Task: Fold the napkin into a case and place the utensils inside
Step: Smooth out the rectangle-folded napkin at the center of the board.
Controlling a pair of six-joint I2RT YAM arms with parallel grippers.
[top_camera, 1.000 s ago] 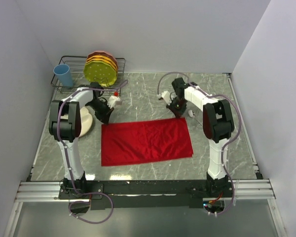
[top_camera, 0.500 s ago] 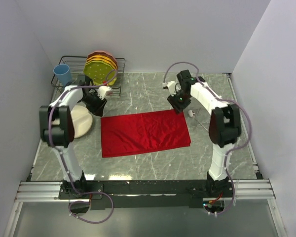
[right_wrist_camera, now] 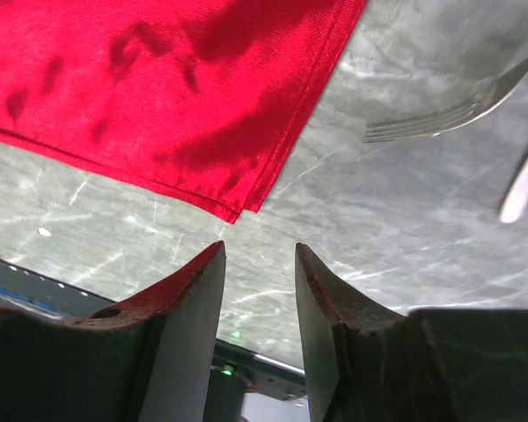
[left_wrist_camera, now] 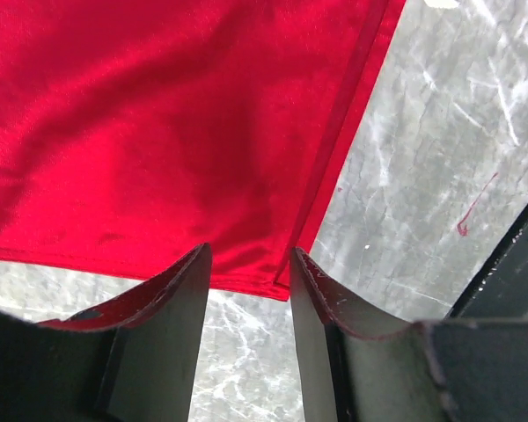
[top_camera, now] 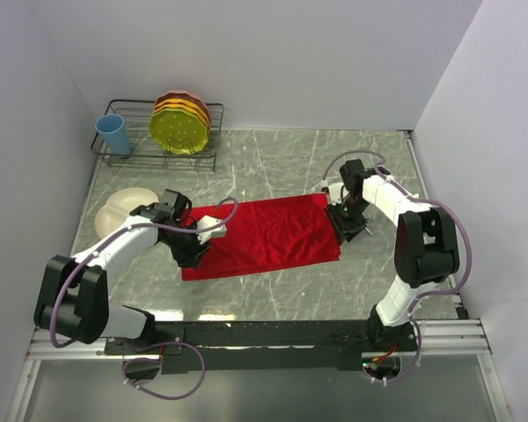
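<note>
- Swung down since a second ago from the far edge of the napkin to its near corners, with the left gripper at the near-left one and the right gripper beside the right edge. Went from shut to apart on the way.
- Top view: lies flat on the table between both arms, folded to a strip, long axis running left to right. Each near corner is closest to the arm on its own side.
- Left wrist view: jaws apart, clamped on nothing. Doubled red corner sits straight ahead, just beyond the fingertips and in line with the gap, its hem running away up and to the right.
- Right wrist view: jaws apart and empty. Napkin corner lies just ahead and slightly left of the gap, not between the fingers. Fork rests on bare table to the right, clear of the cloth. Pale handle at the frame edge is too blurred to name.
- Judged next: close on both near corners and carry them toward the far edge.
</note>
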